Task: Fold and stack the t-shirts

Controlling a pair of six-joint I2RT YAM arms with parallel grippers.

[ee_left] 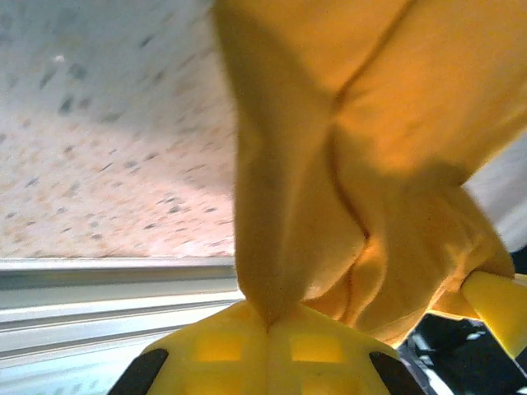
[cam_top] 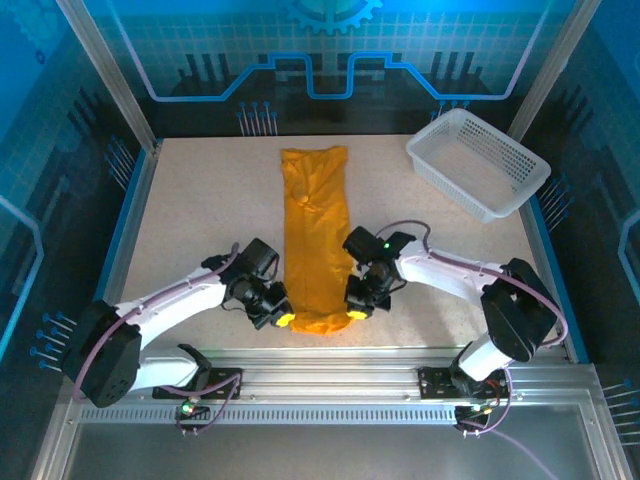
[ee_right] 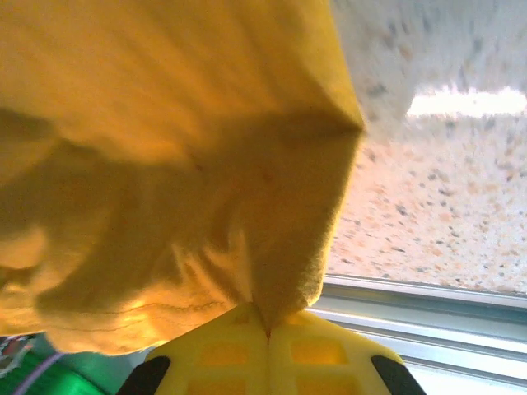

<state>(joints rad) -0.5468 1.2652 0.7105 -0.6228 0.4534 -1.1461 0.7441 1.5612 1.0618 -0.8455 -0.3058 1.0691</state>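
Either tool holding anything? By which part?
Both hold the orange-yellow t-shirt: the left tool pinches its near-left corner, the right tool its near-right corner.

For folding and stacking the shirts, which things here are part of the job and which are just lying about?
Part of the job: orange-yellow t-shirt, folded into a long strip; left claw and right claw, each shut on its near end.
Lying about: white basket, at the far right.

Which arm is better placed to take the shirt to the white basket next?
Probably right. The white basket sits far right, on that arm's side, and the right gripper grips the t-shirt at its near right corner. The left gripper holds the near left corner, farther off.
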